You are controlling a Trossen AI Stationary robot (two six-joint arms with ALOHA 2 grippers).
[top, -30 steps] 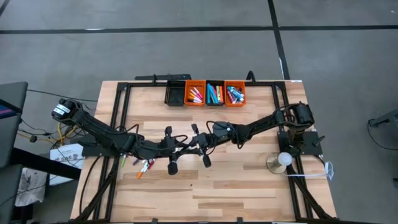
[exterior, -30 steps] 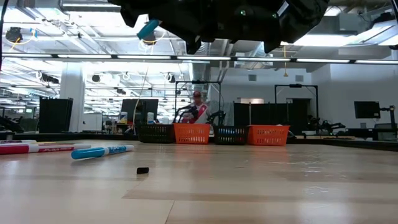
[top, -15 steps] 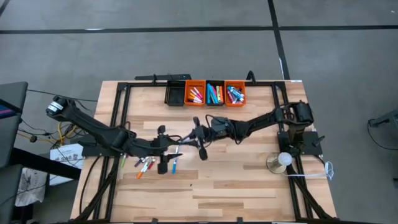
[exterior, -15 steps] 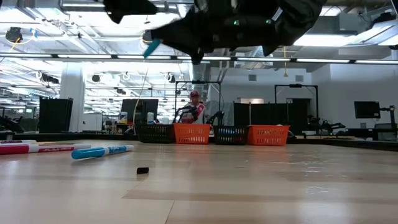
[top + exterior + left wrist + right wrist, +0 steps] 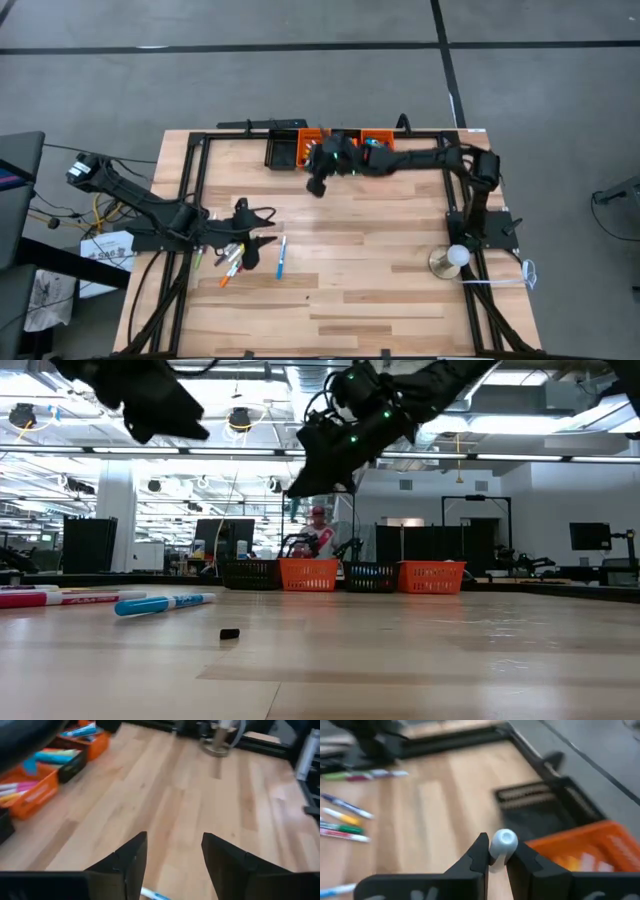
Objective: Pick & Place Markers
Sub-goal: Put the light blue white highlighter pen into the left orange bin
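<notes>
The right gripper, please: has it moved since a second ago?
Yes. The right gripper, shut on a marker, has travelled from mid-table toward the orange bins at the far edge.

Setting: robotics lab or workshop, open-plan industrial hall
Floor: grey concrete (image 5: pixel 560 110) with dark seams
Ceiling: exposed ducts and strip lights (image 5: pixel 120 452)
Workbench: pale wood table (image 5: pixel 380 300) in a black metal frame (below the left fingers (image 5: pixel 127 862))
Background: other dark rigs, monitors (image 5: pixel 225 540), a person (image 5: pixel 318 530) seated far off
</notes>
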